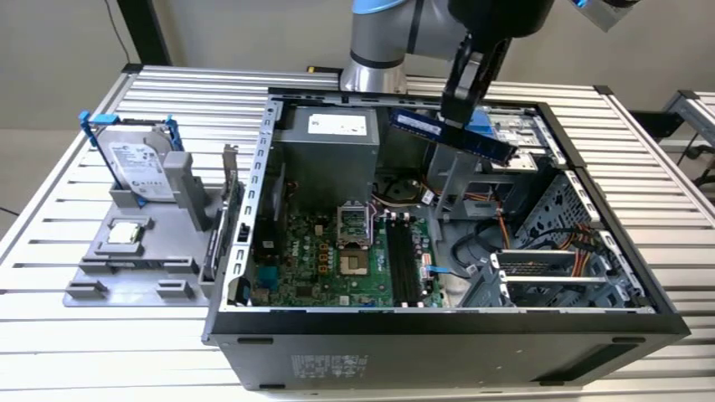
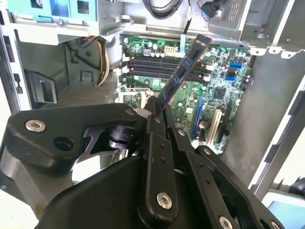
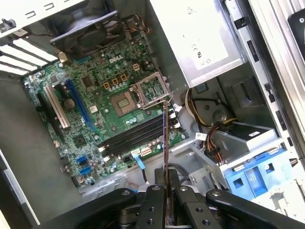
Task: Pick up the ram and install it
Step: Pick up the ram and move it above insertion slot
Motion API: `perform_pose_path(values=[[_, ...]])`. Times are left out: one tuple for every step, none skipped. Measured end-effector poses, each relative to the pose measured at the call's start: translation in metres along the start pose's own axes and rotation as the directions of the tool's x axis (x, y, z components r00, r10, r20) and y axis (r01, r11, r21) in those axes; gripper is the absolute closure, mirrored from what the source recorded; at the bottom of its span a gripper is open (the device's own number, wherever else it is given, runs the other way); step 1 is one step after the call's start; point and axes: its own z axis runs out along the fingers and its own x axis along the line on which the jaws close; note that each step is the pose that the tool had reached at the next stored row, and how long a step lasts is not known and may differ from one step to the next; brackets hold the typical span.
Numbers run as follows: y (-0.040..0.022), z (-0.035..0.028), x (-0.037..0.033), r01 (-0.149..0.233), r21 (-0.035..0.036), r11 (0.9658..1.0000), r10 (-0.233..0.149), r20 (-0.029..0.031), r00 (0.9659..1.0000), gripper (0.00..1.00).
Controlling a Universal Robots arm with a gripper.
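The ram (image 1: 453, 134) is a long blue-green stick with dark chips, held tilted in the air over the open computer case (image 1: 447, 322). My gripper (image 1: 460, 110) is shut on its upper edge, coming down from the arm above. In the second wrist view the ram (image 2: 183, 71) juts out from between the black fingers (image 2: 155, 124) toward the green motherboard (image 2: 214, 81). In the first wrist view the ram (image 3: 165, 138) shows edge-on as a thin line above the black memory slots (image 3: 136, 136). The slots (image 1: 403, 260) lie well below the stick.
A silver hard drive in a blue bracket (image 1: 140, 163) and a small square processor chip (image 1: 126, 233) sit on a grey fixture at the exterior view's left. Inside the case are the power supply (image 1: 330, 138), cables (image 1: 503, 226) and a metal drive cage (image 1: 547, 272).
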Motion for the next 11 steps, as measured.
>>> perform_pose_path(values=[[0.0000,0.0000,0.0000,-0.011,0.0005,0.9999,0.011,0.0000,0.9999,1.00],[0.0000,-0.0001,0.0000,-0.023,0.0011,0.9997,0.023,0.0001,0.9997,1.00],[0.0000,0.0001,0.0000,-0.035,0.0015,0.9994,0.035,0.0004,0.9994,1.00],[0.0000,0.0000,0.0000,-0.048,0.0021,0.9988,0.048,0.0005,0.9988,1.00],[0.0000,0.0000,0.0000,-0.062,0.0027,0.9981,0.062,0.0006,0.9981,1.00],[0.0000,0.0000,0.0000,-0.076,0.0033,0.9971,0.076,0.0007,0.9971,1.00],[0.0000,0.0000,0.0000,-0.088,0.0037,0.9961,0.088,0.0009,0.9961,1.00],[0.0000,0.0000,0.0000,-0.101,0.0044,0.9948,0.101,0.0010,0.9948,1.00],[0.0000,0.0000,0.0000,-0.115,0.0049,0.9933,0.115,0.0012,0.9933,1.00],[0.0000,0.0000,0.0000,-0.130,0.0056,0.9915,0.130,0.0013,0.9915,1.00],[0.0000,0.0000,0.0000,-0.143,0.0061,0.9896,0.143,0.0015,0.9897,1.00]])
